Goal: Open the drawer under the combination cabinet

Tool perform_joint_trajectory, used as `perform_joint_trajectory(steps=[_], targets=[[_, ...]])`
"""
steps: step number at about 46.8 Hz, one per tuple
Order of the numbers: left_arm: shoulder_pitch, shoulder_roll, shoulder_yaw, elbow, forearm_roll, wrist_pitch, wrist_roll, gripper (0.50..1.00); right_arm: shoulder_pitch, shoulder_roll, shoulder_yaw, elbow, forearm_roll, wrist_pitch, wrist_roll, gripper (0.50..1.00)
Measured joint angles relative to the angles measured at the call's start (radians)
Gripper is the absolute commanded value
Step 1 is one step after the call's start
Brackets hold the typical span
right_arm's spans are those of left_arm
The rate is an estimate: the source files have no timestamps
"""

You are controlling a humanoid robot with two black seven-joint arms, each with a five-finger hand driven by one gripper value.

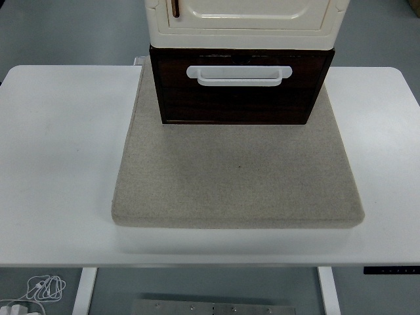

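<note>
Cream cabinet (pixel 243 16) stands over a dark wooden drawer (pixel 239 98) with white handle (pixel 238 75), on a beige mat (pixel 236 177) at the white table's (pixel 59 151) far edge.

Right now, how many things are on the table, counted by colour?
Cream: 1, the cabinet
Dark brown: 1, the drawer under it
White: 1, the drawer handle
Beige-grey: 1, the mat
Total: 4

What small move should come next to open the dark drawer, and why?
Probably bring one hand into view toward the white handle. The drawer under the cream cabinet looks shut, the handle is untouched, and no hand shows over the table.
</note>
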Motion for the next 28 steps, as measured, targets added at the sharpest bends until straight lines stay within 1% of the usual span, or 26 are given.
perform_joint_trajectory(steps=[5, 10, 13, 20, 28], targets=[[-0.051, 0.024, 0.016, -0.065, 0.026, 0.001, 0.001, 1.000, 0.000, 0.000, 0.000, 0.000, 0.000, 0.000, 0.000, 0.926], [-0.138, 0.066, 0.095, -0.156, 0.040, 0.012, 0.002, 1.000, 0.000, 0.000, 0.000, 0.000, 0.000, 0.000, 0.000, 0.926], [-0.191, 0.080, 0.138, -0.193, 0.042, 0.013, 0.002, 1.000, 0.000, 0.000, 0.000, 0.000, 0.000, 0.000, 0.000, 0.926], [-0.291, 0.077, 0.214, -0.248, 0.045, 0.013, 0.007, 1.000, 0.000, 0.000, 0.000, 0.000, 0.000, 0.000, 0.000, 0.926], [-0.441, 0.069, 0.357, -0.303, 0.050, 0.009, 0.017, 1.000, 0.000, 0.000, 0.000, 0.000, 0.000, 0.000, 0.000, 0.926]])
